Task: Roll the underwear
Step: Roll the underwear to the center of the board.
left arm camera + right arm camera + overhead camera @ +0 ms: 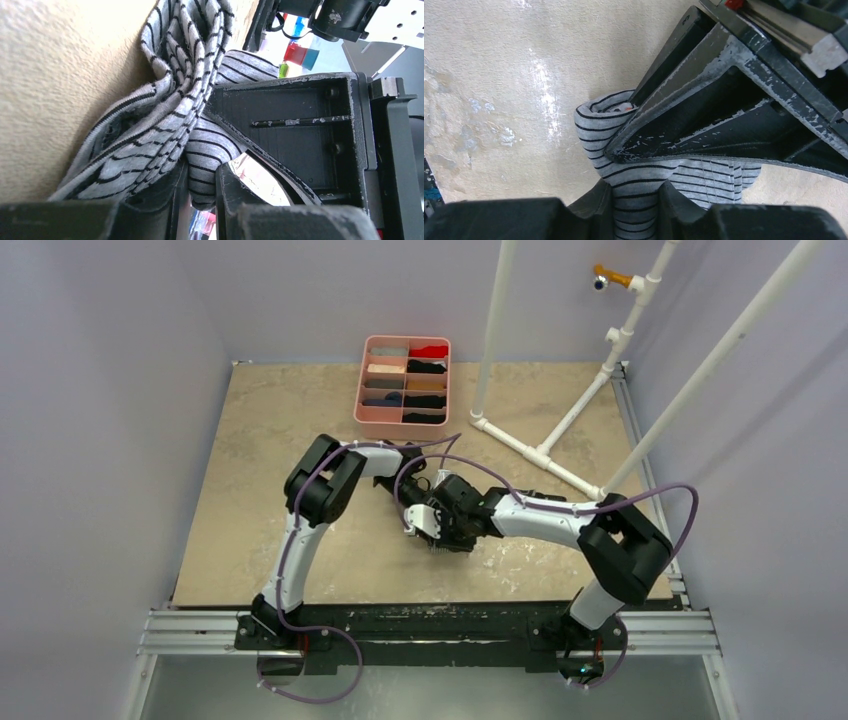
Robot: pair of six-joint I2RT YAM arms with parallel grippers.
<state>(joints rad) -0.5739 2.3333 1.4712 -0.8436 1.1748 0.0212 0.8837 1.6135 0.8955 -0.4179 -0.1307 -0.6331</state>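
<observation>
left fingers (237, 197): nipped tight on grey striped underwear (165, 120)
right fingers (689, 215): clamped on same cloth
risk: uneven pull between arms loosens roll

Beige mottled tabletop (250, 440) carrying a pink divided tray (361, 380) at the far edge, white pipe frame (535, 452) right, striped grey underwear (639, 185) bunched mid-table.

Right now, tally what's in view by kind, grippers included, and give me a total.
striped underwear: 1
pink tray: 1, contents too small to count
white pipe frame: 1
grippers: 2, the left gripper and the right gripper, both pinching the underwear
Total: 5
</observation>
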